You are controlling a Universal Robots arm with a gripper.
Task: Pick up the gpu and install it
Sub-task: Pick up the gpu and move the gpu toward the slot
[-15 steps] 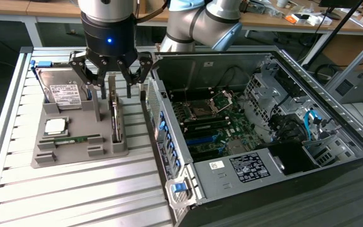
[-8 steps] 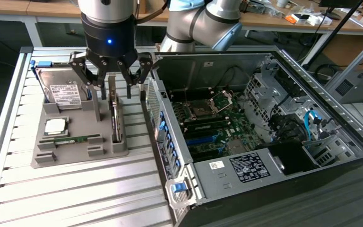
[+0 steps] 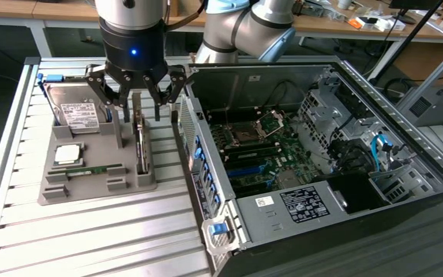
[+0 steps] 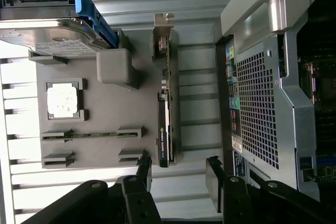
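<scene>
The gpu (image 3: 139, 141) is a thin dark card with a silver end bracket. It stands on edge in a slot along the side of the grey holder (image 3: 90, 187) nearest the computer case. My gripper (image 3: 139, 107) hangs just above it, open, with a finger on either side of the card's line and nothing held. In the wrist view the gpu (image 4: 164, 103) lies straight ahead of my open gripper (image 4: 177, 179), its bracket at the far end.
The holder also carries a silver hard drive (image 3: 75, 109) with a blue frame, a processor chip (image 3: 69, 153) and a narrow memory stick (image 3: 83, 171). The open computer case (image 3: 322, 156) stands close by at the exterior view's right, motherboard (image 3: 256, 147) exposed. Everything rests on a slatted aluminium table (image 3: 90, 242).
</scene>
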